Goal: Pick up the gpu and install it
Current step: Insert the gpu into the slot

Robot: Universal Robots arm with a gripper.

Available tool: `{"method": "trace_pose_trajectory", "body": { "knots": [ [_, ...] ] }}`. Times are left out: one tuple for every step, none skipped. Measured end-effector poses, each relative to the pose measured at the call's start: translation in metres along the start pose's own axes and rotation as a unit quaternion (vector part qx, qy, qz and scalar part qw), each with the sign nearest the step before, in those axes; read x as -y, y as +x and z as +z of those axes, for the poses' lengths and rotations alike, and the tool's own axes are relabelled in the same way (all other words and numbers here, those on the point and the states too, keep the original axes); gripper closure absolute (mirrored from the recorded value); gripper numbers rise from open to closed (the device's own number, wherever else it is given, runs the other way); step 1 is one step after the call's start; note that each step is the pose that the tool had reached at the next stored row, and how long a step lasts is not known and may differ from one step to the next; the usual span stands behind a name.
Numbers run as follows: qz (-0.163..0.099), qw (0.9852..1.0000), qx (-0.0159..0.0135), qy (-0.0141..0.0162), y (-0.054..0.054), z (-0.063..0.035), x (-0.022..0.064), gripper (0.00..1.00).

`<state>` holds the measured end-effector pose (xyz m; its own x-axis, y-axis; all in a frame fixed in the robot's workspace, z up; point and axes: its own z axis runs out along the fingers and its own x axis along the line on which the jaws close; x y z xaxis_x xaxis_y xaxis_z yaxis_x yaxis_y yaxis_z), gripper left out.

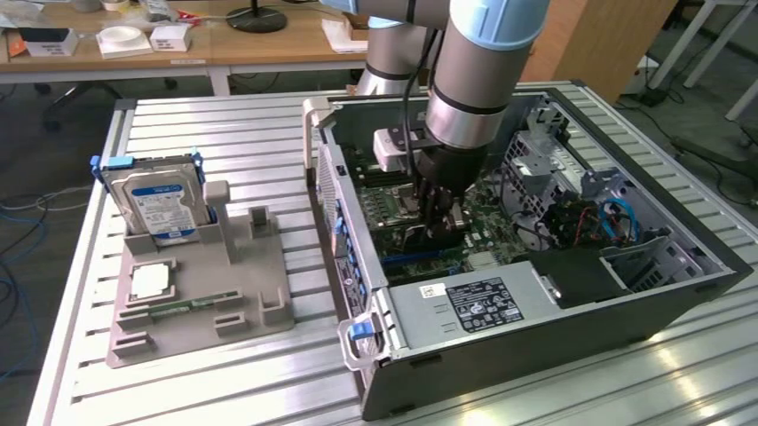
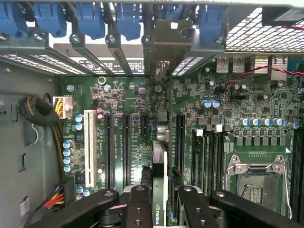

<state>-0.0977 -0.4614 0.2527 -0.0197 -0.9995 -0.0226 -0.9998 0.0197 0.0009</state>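
The gpu (image 2: 159, 164) shows edge-on as a thin card between my two black fingers (image 2: 137, 204), with a green logo strip near the grip. It stands upright over the motherboard's long black slots (image 2: 126, 147). Its metal end bracket (image 2: 164, 45) reaches the case's rear slot openings. My gripper (image 2: 159, 202) is shut on the card. In the exterior view the gripper (image 1: 435, 222) is lowered deep into the open computer case (image 1: 663, 284), just above the green motherboard (image 1: 492, 235). Whether the card's edge sits in a slot is hidden.
A grey fixture tray (image 1: 255, 306) on the exterior view's left carries a blue-labelled hard drive (image 1: 160, 200), a square chip (image 1: 152, 281) and a narrow memory stick (image 1: 190, 304). Inside the case are the power supply (image 1: 474, 306), blue cables (image 1: 622, 222), blue bracket latches (image 2: 90, 19) and the processor socket (image 2: 256, 183).
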Motion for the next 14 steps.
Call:
{"method": "trace_pose_trajectory", "body": {
  "knots": [
    [0.000, 1.0000, 0.0000, 0.0000, 0.0000, 0.0000, 0.0000, 0.74],
    [0.000, 1.0000, 0.0000, 0.0000, 0.0000, 0.0000, 0.0000, 0.74],
    [0.000, 1.0000, 0.0000, 0.0000, 0.0000, 0.0000, -0.0001, 0.74],
    [0.000, 1.0000, 0.0000, 0.0000, -0.0001, 0.0000, -0.0001, 0.74],
    [0.000, 1.0000, 0.0000, 0.0000, -0.0001, 0.0000, -0.0001, 0.74],
    [0.000, 1.0000, 0.0001, 0.0000, -0.0001, 0.0005, 0.0000, 0.74],
    [0.000, 1.0000, 0.0001, 0.0000, -0.0001, 0.0011, 0.0000, 0.74],
    [0.000, 1.0000, 0.0000, 0.0000, -0.0001, 0.0012, 0.0000, 0.74],
    [0.000, 1.0000, 0.0000, 0.0000, -0.0001, 0.0011, -0.0001, 0.74],
    [0.000, 1.0000, 0.0000, 0.0000, -0.0001, 0.0012, 0.0000, 0.74],
    [0.000, 1.0000, 0.0000, 0.0000, 0.0000, 0.0012, -0.0001, 0.74],
    [0.000, 1.0000, 0.0000, 0.0000, 0.0000, 0.0014, -0.0001, 0.74],
    [0.000, 1.0000, 0.0001, 0.0000, -0.0001, 0.0018, -0.0001, 0.74],
    [0.000, 1.0000, 0.0000, 0.0000, -0.0001, 0.0019, -0.0001, 0.74]
  ]
}}
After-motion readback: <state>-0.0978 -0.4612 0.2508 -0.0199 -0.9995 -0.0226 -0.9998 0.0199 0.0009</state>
